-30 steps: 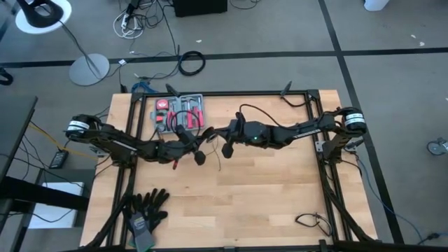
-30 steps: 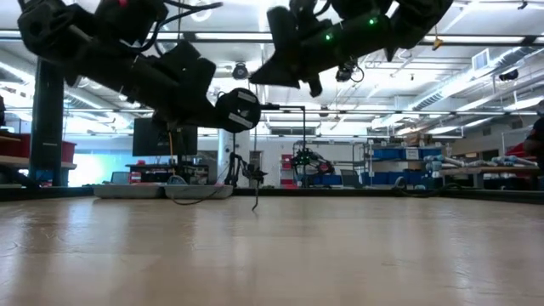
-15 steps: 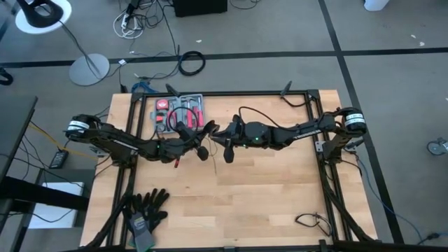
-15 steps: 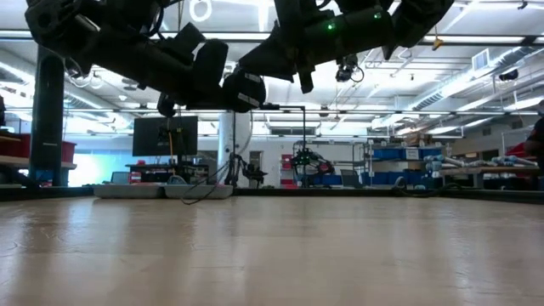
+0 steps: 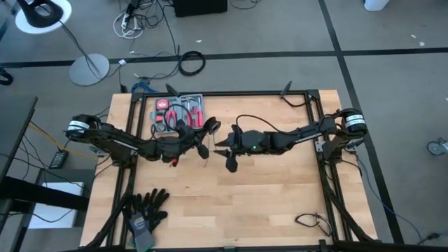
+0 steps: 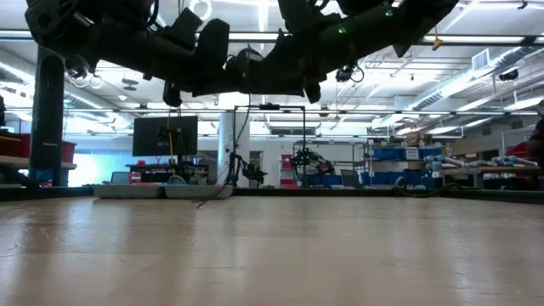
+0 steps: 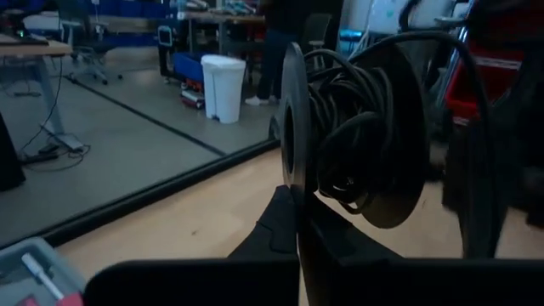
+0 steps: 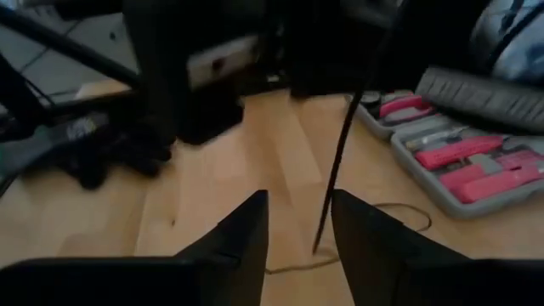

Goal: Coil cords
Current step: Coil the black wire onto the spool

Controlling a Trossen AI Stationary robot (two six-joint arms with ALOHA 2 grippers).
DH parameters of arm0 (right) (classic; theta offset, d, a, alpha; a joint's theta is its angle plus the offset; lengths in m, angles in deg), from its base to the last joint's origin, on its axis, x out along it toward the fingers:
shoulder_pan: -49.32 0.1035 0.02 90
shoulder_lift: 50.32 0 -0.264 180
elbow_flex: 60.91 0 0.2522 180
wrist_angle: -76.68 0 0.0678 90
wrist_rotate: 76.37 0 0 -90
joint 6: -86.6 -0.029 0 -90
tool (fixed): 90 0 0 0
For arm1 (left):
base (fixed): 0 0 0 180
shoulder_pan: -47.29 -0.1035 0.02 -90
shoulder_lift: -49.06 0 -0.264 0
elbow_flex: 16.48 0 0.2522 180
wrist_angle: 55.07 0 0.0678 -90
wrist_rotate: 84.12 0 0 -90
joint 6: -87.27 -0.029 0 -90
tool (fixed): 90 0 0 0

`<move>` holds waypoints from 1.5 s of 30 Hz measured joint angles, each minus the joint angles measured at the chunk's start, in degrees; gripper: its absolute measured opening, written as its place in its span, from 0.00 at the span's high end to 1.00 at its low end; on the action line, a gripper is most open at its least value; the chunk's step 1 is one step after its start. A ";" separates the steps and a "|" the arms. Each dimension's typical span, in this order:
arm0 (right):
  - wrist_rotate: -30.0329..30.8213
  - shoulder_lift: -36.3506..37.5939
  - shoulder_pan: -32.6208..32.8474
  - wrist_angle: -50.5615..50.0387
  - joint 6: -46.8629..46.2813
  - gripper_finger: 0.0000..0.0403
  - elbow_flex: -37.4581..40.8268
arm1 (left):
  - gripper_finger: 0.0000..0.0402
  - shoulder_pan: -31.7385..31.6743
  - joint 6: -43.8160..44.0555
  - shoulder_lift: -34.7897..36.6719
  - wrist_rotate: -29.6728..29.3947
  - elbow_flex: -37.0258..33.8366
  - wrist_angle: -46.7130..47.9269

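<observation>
Black wire point(image 7: 344, 127): thin, limp, light; mostly wound on a flat spool point(image 7: 293, 136), a loose strand point(image 8: 336, 170) hanging down to the counter point(image 5: 266, 196).
Spool: carried above the counter, mid-span, by the left pincer point(image 5: 199, 136), pressed shut on it.
Right pincer point(image 8: 297, 225): spread, straddling the strand, not pinching.
Hold: likely best taken on the strand near the spool; slack would tangle.
Edges: tool case point(image 5: 178, 112) just behind; gloves point(image 5: 147, 210) well apart; open wood in front.

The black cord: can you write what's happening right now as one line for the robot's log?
task: coil cords | left hand: shut on spool of black cord | right hand: open, cord strand between fingers | both above table
</observation>
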 joint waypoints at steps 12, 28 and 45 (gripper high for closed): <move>6.39 0.02 3.23 8.21 3.87 0.69 2.80 | 1.00 -0.73 -1.83 0.00 0.96 0.00 -6.15; 12.83 -0.33 3.57 -1.86 3.04 0.98 2.91 | 1.00 -1.86 -1.93 0.00 5.32 0.00 -6.11; 10.18 15.05 9.32 26.49 -13.20 1.00 38.28 | 1.00 -1.40 4.05 -0.02 3.99 -9.03 -13.63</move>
